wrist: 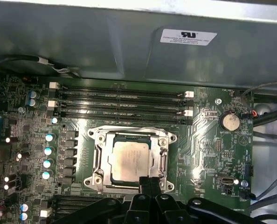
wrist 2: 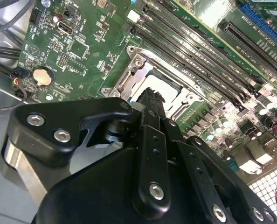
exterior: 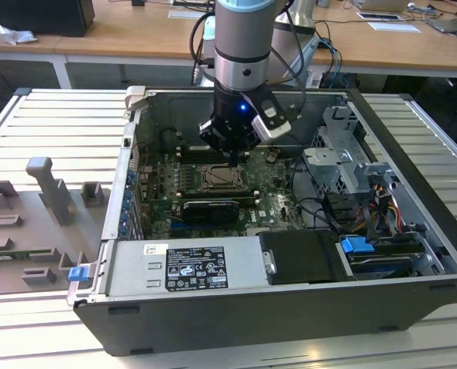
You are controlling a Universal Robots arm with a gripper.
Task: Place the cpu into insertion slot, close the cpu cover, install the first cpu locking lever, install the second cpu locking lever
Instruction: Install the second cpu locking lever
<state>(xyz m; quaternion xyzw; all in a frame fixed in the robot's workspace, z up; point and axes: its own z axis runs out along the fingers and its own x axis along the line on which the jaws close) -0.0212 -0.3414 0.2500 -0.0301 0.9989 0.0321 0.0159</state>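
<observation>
Over at the exterior view's left, approx. 9 o'clock from the PC case (exterior: 236,323), grey plastic blocks (exterior: 48,192) sit on the slatted table (exterior: 44,115). The case lies open w/ its green board (exterior: 271,196) facing up.

Mid-board, the cpu (exterior: 218,178) sits flat in its socket. In the first wrist view its pale top (wrist: 129,161) shows through the window of the cpu cover (wrist: 97,140), which is folded down around it. A black card (exterior: 207,209) lies at 6 o'clock from the socket, just beside it.

The gripper (exterior: 232,154) hangs down into the case at approx. 1 o'clock from the chip. In both wrist views its tips (wrist: 150,181) (wrist 2: 151,95) are at one edge of the cover frame. Jaws are narrow, fingers (wrist: 145,183) pressed together w/ nothing between. Can't tell if they actually touch the metal.

Memory slots (wrist: 120,103) run alongside the socket, and a coin battery (wrist: 230,122) sits apart from it.

At 3 o'clock from the board is a metal drive cage (exterior: 344,154).
</observation>
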